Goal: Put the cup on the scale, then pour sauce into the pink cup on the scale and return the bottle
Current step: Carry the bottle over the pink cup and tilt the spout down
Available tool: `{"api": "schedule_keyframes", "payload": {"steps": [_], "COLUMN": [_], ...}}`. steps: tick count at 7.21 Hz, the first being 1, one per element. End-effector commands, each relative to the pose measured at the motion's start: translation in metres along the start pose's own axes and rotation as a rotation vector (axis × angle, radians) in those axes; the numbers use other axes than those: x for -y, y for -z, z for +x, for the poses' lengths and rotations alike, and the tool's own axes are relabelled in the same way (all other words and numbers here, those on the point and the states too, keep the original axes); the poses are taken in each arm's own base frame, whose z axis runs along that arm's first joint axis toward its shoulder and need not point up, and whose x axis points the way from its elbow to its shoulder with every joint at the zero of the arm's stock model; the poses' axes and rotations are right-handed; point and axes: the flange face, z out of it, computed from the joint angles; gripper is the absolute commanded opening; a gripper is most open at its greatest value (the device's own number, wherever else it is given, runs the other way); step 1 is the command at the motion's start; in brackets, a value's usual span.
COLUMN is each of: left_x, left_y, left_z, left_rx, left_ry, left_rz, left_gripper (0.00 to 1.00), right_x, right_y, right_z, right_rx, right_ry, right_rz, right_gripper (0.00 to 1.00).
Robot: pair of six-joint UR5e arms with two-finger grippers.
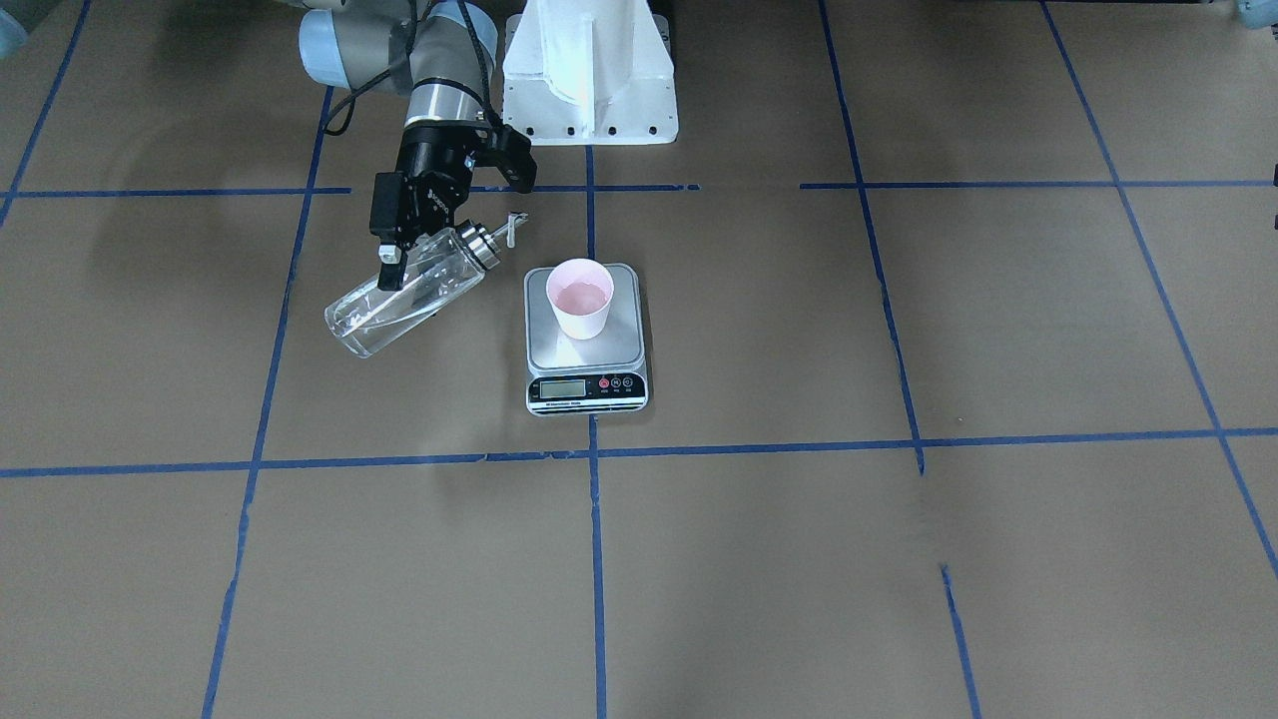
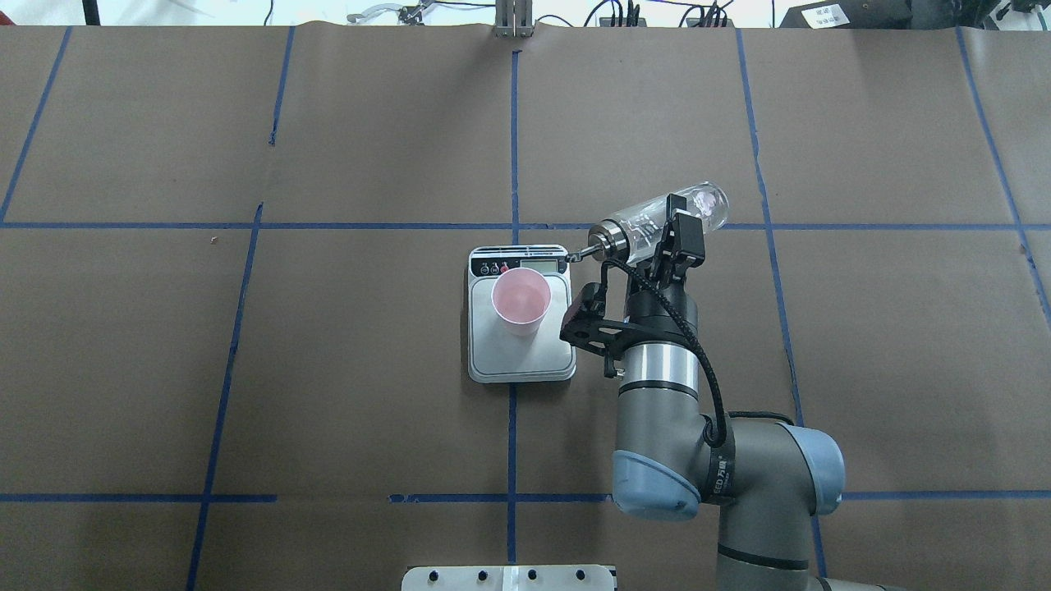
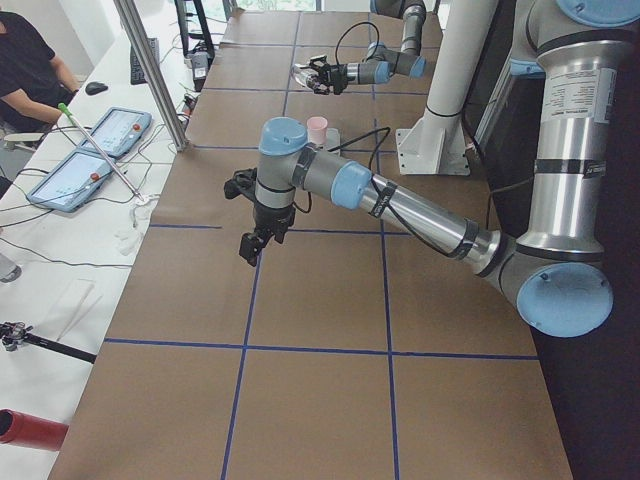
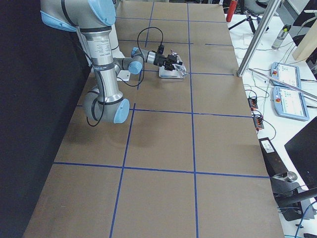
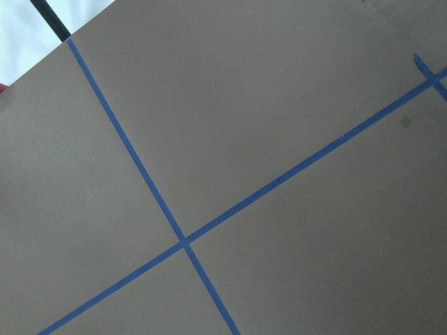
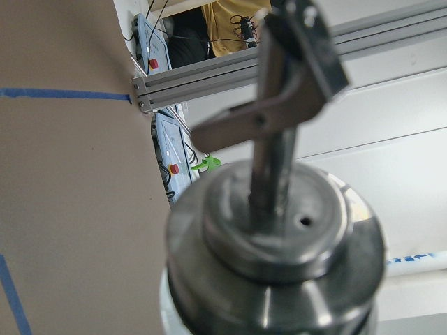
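**While the right gripper (image 2: pixel 675 232) pinches the tilted bottle (image 1: pixel 371 318)**

Where the cup (image 1: pixel 580 298) stands upright on the scale (image 1: pixel 621 340) at mid-table, the bare taped table (image 1: pixel 899 579) lies open on every side, its edges well apart. The bottle's spout (image 1: pixel 513 228) points toward the scale. The overhead view sets its tip at the display corner; the front view shows it apart. The left gripper (image 3: pixel 248 248) shows only in the side view, and it is spread open.

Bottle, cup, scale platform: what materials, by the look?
The bottle looks like clear glass, the table showing through; clear plastic not ruled out. Its collar and spout: shiny grey metal with reflections. The cup: matte pale pink, probably plastic. The scale platform: brushed silver, likely steel.
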Motion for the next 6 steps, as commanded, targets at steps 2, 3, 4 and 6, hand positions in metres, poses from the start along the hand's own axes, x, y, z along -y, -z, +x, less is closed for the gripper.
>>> {"api": "schedule_keyframes", "payload": {"steps": [2, 3, 4, 6], "left_x": [-0.002, -0.003, -0.003, -0.004], "left_y": [-0.002, -0.002, -0.002, -0.002], "left_z": [-0.002, -0.002, -0.002, -0.005], "left_rx": [0.0, 0.0, 0.0, 0.003], "left_ry": [0.0, 0.001, 0.001, 0.008], "left_rz": [-0.005, -0.006, -0.006, -0.007], "left_gripper": [1.0, 1.0, 1.0, 1.0], "right_x": [0.016, 0.017, 0.016, 0.012], "right_y": [-0.008, -0.009, -0.01, -0.014], "right_z": [-0.022, -0.02, -0.021, -0.033], "right_rx": [-0.09, -0.105, -0.12, -0.174], "right_ry": [0.146, 0.187, 0.227, 0.337], "right_rz": [0.002, 0.002, 0.001, -0.004], "right_gripper": [0.0, 0.0, 0.0, 0.0]}}
